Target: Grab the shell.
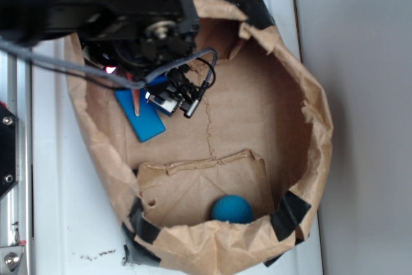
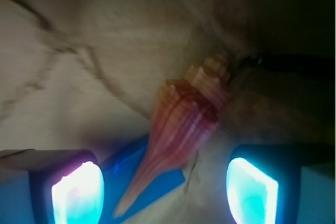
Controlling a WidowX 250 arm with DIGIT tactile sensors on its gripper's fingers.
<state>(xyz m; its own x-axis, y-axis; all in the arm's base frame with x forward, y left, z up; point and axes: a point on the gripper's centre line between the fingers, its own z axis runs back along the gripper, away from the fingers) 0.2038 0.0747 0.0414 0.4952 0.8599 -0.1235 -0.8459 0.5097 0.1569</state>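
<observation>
The gripper hangs low inside the brown paper bag, its two fingers spread wide apart and lit a bright cyan at the bottom corners of the wrist view, with nothing clamped between them. The shell lies in the gap ahead of them, touching neither pad: its knobby wide end points away toward the bag's creased wall, and its thin pale tip runs back toward the left finger, resting across a corner of the blue block. From the exterior view only an orange sliver of the shell shows under the black arm, lying on the upper end of the flat block (the rest is hidden by the wrist and its cables, so its full lie there is hard to judge). The blue ball sits well apart, by the bag's near wall beside a folded paper flap
</observation>
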